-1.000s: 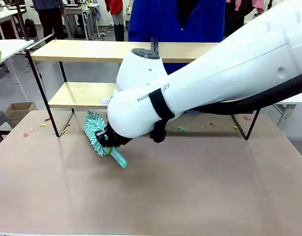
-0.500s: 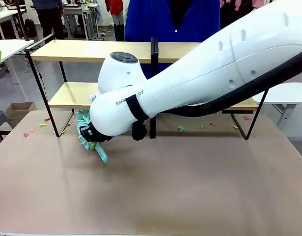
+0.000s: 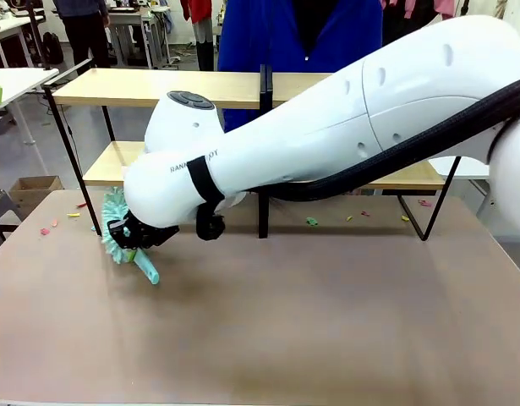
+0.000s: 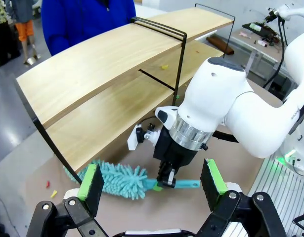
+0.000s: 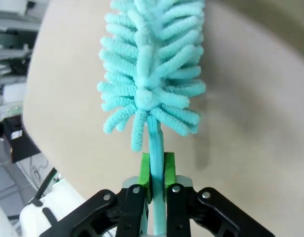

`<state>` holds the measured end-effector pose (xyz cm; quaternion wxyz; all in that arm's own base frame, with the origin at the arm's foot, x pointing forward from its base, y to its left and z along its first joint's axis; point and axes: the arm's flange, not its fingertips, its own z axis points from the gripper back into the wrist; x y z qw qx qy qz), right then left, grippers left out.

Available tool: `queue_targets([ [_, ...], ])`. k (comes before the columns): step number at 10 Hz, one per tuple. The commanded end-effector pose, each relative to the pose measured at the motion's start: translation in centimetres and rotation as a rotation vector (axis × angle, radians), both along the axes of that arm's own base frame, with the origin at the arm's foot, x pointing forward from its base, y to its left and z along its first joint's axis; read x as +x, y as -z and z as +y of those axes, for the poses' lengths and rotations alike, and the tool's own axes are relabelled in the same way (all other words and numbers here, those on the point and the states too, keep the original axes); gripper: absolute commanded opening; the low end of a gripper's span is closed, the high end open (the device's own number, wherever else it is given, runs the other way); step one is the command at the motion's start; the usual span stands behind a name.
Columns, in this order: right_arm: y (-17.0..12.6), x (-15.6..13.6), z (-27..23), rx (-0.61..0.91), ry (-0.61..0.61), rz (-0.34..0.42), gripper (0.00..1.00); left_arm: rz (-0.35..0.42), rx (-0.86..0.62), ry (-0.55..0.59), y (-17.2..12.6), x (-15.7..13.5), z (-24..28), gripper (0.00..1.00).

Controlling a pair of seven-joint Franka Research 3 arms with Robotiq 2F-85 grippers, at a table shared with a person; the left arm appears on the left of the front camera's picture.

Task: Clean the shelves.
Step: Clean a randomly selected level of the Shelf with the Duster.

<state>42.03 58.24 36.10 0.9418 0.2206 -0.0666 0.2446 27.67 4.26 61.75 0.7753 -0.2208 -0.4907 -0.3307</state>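
Shelves (image 3: 116, 87) stand at far side of desk (image 3: 327, 321). From the front, right arm hides part of centre post & much of lower board. Right tool (image 5: 156, 170) clamped on handle of teal duster (image 5: 152, 74); fluffy head low by shelves' left leg. From front, tool mostly visible below wrist. Left tool (image 4: 152, 180): fingers apart, nothing between. Coloured scraps (image 3: 310, 222) on desk, too small to ID.

partial "ranka" print on right arm (image 3: 327, 127)
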Motion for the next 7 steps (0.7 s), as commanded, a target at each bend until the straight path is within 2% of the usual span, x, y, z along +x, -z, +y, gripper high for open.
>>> queue_targets([
  [1, -0.6, 0.8, -0.8, 0.092, -0.103, 0.093, 0.12, -0.007, -0.005, 0.015, 0.1, 0.1, 0.0, 1.00],
  [3, -0.7, 1.1, -1.8, 0.141, -0.093, 0.100, 0.12, -0.007, -0.005, 0.015, 0.1, 0.1, 0.0, 1.00],
  [5, -0.8, 1.2, -3.0, 0.186, -0.064, 0.055, 0.12, -0.007, -0.005, 0.015, 0.1, 0.1, 0.0, 1.00],
  [7, -0.9, 0.6, -3.9, 0.164, -0.039, 0.036, 0.12, -0.007, -0.005, 0.015, 0.1, 0.1, 0.0, 1.00],
])
